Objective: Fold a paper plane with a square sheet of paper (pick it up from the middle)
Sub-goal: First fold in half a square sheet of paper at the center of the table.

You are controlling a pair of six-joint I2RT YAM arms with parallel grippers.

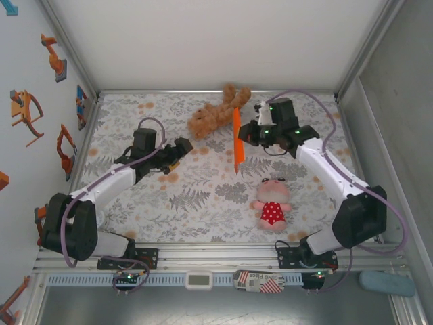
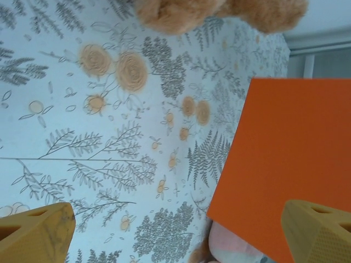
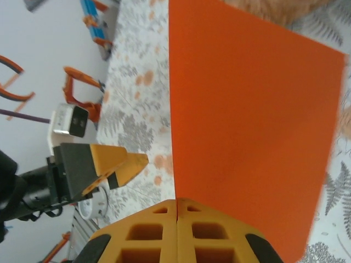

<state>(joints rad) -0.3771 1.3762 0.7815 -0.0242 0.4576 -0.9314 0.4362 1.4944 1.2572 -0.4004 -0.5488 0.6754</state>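
Right gripper [image 3: 176, 211] has its jaws pressed together, pinching 1 edge of the square sheet of paper [image 1: 237, 139]. The sheet hangs upright off the table [image 1: 135, 203], just past 12 o'clock of centre and edge-on to the top camera. Probably held that way to give the other arm a free face. Left gripper [image 1: 184, 147] is at the sheet's 9 o'clock, jaws spread wide, holding nothing. Both arms reach inward, forearms raised, wrists facing each other. No plane shape yet. Brown bear [image 1: 215, 114] is at the sheet's 11 o'clock.
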